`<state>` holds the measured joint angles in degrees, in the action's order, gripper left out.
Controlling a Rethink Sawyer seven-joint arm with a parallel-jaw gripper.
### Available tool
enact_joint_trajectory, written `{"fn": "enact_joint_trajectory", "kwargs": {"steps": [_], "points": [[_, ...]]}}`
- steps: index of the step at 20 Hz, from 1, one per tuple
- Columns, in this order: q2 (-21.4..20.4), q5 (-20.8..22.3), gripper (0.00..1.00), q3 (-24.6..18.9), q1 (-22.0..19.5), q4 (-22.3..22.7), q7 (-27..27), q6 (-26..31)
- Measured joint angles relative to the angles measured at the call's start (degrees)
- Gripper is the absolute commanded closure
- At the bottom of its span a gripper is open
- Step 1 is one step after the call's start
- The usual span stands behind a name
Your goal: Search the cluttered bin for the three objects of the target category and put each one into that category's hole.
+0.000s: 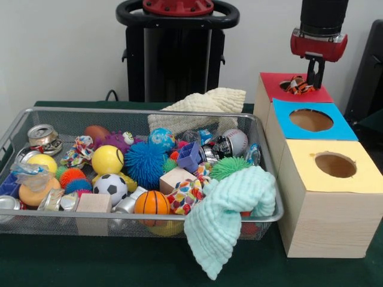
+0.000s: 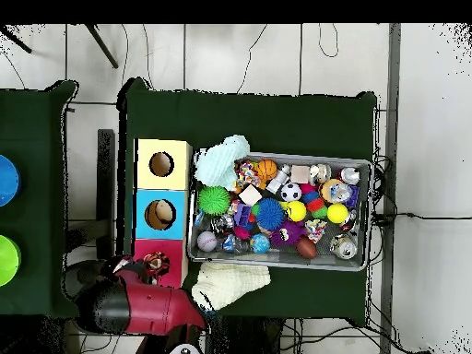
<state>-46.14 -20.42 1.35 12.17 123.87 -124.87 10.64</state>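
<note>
- The red and black arm's pincer [image 1: 313, 76] hangs at two o'clock in the front view, just right of the round hole in the red-topped wooden box [image 1: 270, 87].
- A crumpled orange, white and black patterned item [image 1: 295, 86] sits in that hole, just beside the pincer's tips; whether the tips touch it cannot be told, nor how far apart they stand.
- Three wooden boxes stand in a row, touching: the red-topped one, a blue-topped box [image 1: 338, 127] and a yellow-topped box [image 1: 368, 179], each with a round hole.
- The silver wire-mesh bin [image 1: 143, 112] rests on the green-covered bench [image 1: 119, 263] just beside the boxes, at nine o'clock from them.
- Inside the bin lie a blue spiky rubber ball [image 1: 145, 163], a yellow smooth ball [image 1: 107, 159], a small soccer ball [image 1: 110, 186], a small orange basketball [image 1: 151, 202], a green spiky ball [image 1: 228, 167] and a silver tin can [image 1: 42, 136].
- A mint-green muslin cloth [image 1: 230, 212] drapes over the bin's near right corner.
- A cream knitted cloth [image 1: 206, 103] lies behind the far rim.
- In the overhead view the arm [image 2: 138, 304] reaches in from seven o'clock over the red-topped box.
</note>
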Motion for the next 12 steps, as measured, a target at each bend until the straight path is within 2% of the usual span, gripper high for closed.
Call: {"fn": "enact_joint_trajectory", "kwargs": {"steps": [12], "points": [[-1.29,-0.01,1.00,0.43,-0.09,3.58,0.00,-0.72]]}}
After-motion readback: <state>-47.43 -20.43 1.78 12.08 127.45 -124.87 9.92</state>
